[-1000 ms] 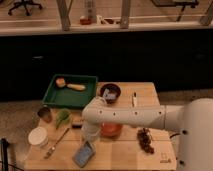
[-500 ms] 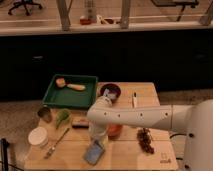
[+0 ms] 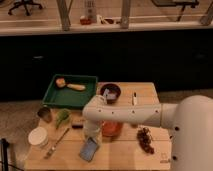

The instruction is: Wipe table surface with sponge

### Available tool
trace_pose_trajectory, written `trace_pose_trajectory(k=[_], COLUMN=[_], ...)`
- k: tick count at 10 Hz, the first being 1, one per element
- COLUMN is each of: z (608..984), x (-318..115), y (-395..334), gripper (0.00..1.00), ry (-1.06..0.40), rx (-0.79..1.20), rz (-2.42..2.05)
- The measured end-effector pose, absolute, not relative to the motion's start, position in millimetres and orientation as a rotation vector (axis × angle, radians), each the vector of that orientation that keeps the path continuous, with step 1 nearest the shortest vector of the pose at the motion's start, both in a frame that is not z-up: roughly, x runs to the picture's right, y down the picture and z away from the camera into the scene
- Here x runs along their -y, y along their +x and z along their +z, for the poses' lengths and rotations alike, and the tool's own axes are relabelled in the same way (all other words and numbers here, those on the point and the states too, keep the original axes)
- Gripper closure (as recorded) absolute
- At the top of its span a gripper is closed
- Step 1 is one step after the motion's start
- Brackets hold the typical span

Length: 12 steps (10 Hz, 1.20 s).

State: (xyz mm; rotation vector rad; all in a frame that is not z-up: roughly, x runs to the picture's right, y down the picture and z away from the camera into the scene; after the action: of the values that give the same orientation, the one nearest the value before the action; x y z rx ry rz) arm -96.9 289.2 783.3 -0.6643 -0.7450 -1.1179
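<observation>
The sponge (image 3: 90,149), a flat blue-grey pad, lies tilted on the table surface (image 3: 125,159) near the front edge, left of centre. My gripper (image 3: 92,135) points down right above the sponge's far end, at the tip of the white arm that reaches in from the right. Whether it touches or holds the sponge cannot be seen. The tabletop is light tan wood planks.
A red bowl (image 3: 112,129) sits just right of the gripper, partly behind the arm. Dark grapes (image 3: 145,140) lie to the right. A white lidded container (image 3: 38,136), a fork (image 3: 56,143), a metal cup (image 3: 45,114) and a green item (image 3: 62,118) are at the left. A green tray (image 3: 70,105) and a dark bowl (image 3: 110,93) are at the back.
The sponge slid right along the front of the table, then a little back left and away from the edge. The gripper and forearm moved with it.
</observation>
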Motion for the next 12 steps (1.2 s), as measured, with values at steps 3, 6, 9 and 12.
trace_pose_trajectory(k=[3, 6, 9, 12], z=[764, 750, 748, 758], x=[-304, -318, -314, -298], y=[-120, -109, -73, -67], gripper=[1.0, 1.0, 1.0, 1.0], ry=[-0.643, -0.678, -0.695, -0.678], rx=[0.867, 0.911, 0.858, 0.83], rz=[-1.222, -1.255, -1.224, -1.225])
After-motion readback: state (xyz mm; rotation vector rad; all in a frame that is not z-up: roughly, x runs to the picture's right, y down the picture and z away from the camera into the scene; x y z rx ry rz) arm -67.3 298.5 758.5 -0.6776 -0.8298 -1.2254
